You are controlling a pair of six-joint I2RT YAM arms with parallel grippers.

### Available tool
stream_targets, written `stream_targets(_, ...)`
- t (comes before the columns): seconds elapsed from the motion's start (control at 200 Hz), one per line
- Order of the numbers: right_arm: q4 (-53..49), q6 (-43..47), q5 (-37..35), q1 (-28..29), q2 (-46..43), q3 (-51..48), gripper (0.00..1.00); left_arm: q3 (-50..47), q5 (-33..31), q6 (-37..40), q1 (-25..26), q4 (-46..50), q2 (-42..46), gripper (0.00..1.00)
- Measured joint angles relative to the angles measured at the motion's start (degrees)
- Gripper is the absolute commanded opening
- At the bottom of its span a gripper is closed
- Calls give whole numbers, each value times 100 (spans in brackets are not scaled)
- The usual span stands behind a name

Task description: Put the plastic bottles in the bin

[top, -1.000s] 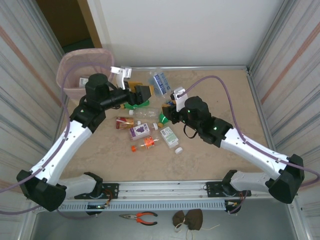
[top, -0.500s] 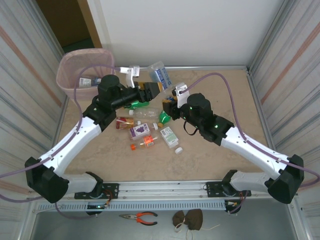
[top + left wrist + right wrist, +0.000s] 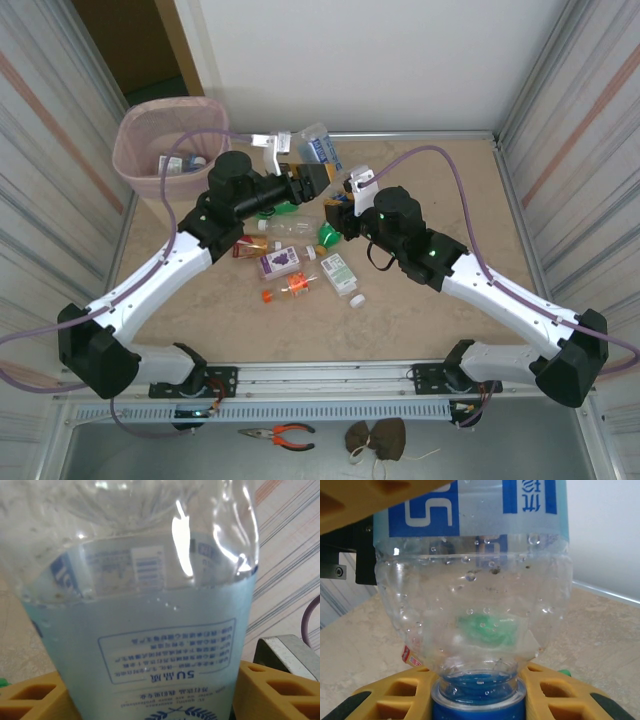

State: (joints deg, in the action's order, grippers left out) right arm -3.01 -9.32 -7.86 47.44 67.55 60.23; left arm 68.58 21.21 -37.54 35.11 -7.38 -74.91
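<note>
Handover step. Right pincer [image 3: 479, 700] is clamped on the capped neck of the blue-labelled clear bottle [image 3: 470, 580], which is held up right of the bin [image 3: 128, 150]. Left pincer [image 3: 150, 692] straddles its body; grip cannot be confirmed. Recommendation: left clamps the label band firmly before right lets go.

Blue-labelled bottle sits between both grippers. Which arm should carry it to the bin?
Left. The bin sits far left, beside that arm. The left gripper straddles the bottle body, while the right gripper pinches its cap.
</note>
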Motion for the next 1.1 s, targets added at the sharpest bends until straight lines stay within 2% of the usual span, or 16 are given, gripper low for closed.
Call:
stream_targets(0.11,-2,4,0,0,0,2,18,2,-31,-2,0,0,0,59)
stream_targets(0.281,-7,61,-2,0,0,11,21,4,-31,-2,0,-20,0,56)
stream_targets(0.536,-114,109,-2,0,-15,72,56,68,-39,184,-15,83,2,57)
stream_targets(0.616,-199,83,-4,0,-90,94,62,212,-37,376,-92,317,2,57)
stream_targets(0.852,-385,105,-96,11,-566,94,69,1158,-37,1320,-686,1526,13,58)
stream_targets(1.102,-605,168,-328,11,-984,94,70,2835,-46,2643,-1766,3311,-146,57)
